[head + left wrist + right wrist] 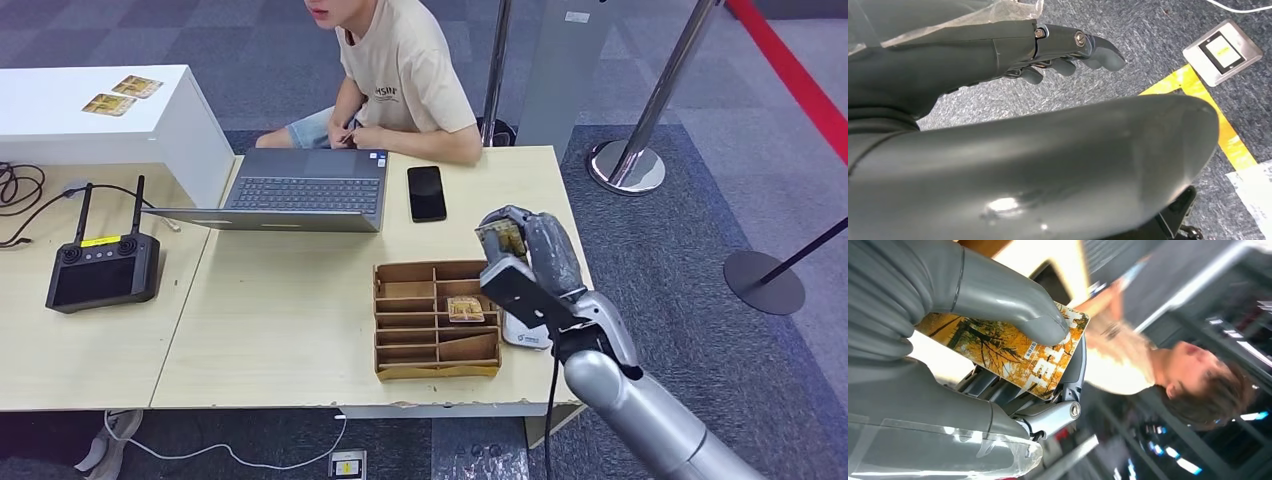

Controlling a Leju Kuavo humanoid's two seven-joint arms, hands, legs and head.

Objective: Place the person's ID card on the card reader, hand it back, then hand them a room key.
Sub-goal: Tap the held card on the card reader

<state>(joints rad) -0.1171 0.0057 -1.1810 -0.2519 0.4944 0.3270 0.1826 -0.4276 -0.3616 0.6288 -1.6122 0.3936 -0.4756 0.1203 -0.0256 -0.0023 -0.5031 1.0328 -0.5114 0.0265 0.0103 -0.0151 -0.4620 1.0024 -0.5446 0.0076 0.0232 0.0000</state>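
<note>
My right hand (pixel 528 262) is raised over the right end of the table, above the organiser's right edge. Thumb and fingers (pixel 1013 315) pinch a yellow card with an autumn-tree print (pixel 1013 352), seen small in the head view as the card (pixel 500 238). A white card reader (pixel 527 336) lies on the table just below the hand, partly hidden by it. The person (pixel 405 75) sits across the table with both hands close to their body. My left hand (pixel 1063 47) hangs over the carpet, holding nothing.
A brown compartment organiser (pixel 437 352) holds a similar card (pixel 465 310). A black phone (pixel 427 192) and an open laptop (pixel 300 190) lie toward the person. A remote controller (pixel 100 270) sits at left. Stanchions (pixel 630 165) stand at right.
</note>
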